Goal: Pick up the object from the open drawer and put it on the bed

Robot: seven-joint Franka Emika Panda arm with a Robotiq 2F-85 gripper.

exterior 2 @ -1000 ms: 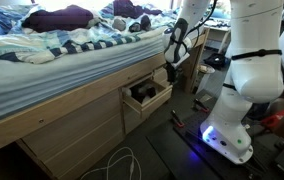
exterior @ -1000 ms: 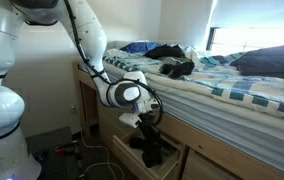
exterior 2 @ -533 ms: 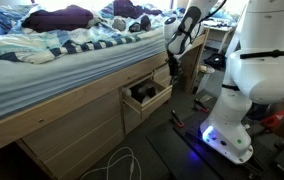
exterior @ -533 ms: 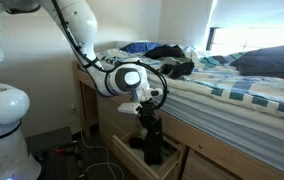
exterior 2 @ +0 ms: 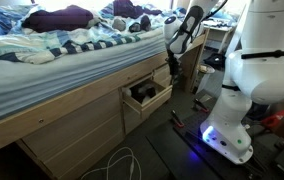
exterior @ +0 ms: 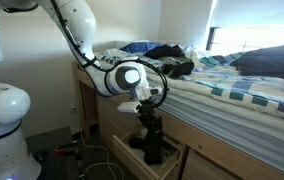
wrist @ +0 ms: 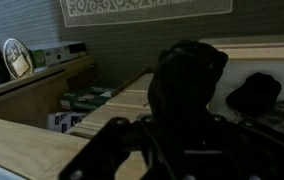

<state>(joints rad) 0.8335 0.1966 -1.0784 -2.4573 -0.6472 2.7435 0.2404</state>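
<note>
Gripper (exterior: 147, 120): clenched on the object (wrist: 187, 82), a black lumpy item that fills the middle of the wrist view. We read the gripper as pointing down over the drawer, so the load can clear the wooden rim before any sideways travel.

Robot body (exterior: 2, 110): white, at far left in an exterior view, standing off the bed's corner. We judge this gives the arm reach to both drawer and bedding.

Drawer (exterior: 117, 150): pulled open from the pale frame (exterior: 222, 150), low down, directly under the gripper. Dark contents (exterior: 152, 152) show inside it; whether the object's lower end touches them we cannot tell.

Second dark lump (wrist: 252, 95): right of the held object in the wrist view, apart from it, not gripped.

Bed (exterior: 232, 95): white bedding with teal checks, well above the drawer; the destination. We judge the pick done, the carry and set-down not yet done.

Dark clothes (exterior: 167, 50): heaped on the bedding near the frame's corner. We would choose a bare patch beside them, so the item lies flat.
</note>
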